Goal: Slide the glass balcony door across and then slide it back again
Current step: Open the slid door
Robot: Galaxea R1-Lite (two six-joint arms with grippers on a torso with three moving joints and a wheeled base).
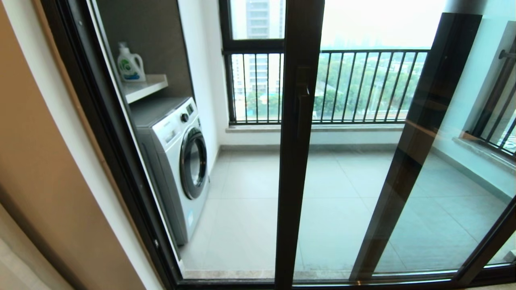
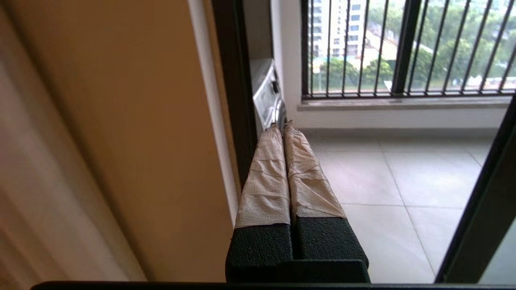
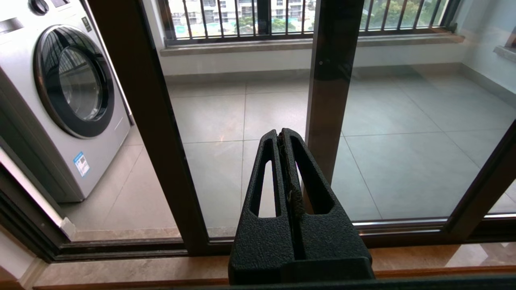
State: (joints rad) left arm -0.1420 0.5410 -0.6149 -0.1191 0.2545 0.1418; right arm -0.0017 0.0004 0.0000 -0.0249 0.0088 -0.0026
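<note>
The glass balcony door (image 1: pixel 296 161) has its dark brown upright in the middle of the opening, with a slim dark handle (image 1: pixel 303 100) midway up; its glass stretches to the right. The opening to the left of the upright looks free of glass. Neither arm shows in the head view. In the left wrist view my left gripper (image 2: pixel 281 125) is shut and empty, its fingers wrapped in beige tape, beside the left jamb (image 2: pixel 234 80). My right gripper (image 3: pixel 280 132) is shut and empty, low before the glass, just right of the door's upright (image 3: pixel 157 141).
A white washing machine (image 1: pixel 177 161) stands on the balcony at the left, a detergent bottle (image 1: pixel 130 64) on the shelf above it. A black railed window (image 1: pixel 363 84) closes the far side. A second dark upright (image 1: pixel 407 153) shows behind the glass. The floor track (image 3: pixel 403 229) runs below.
</note>
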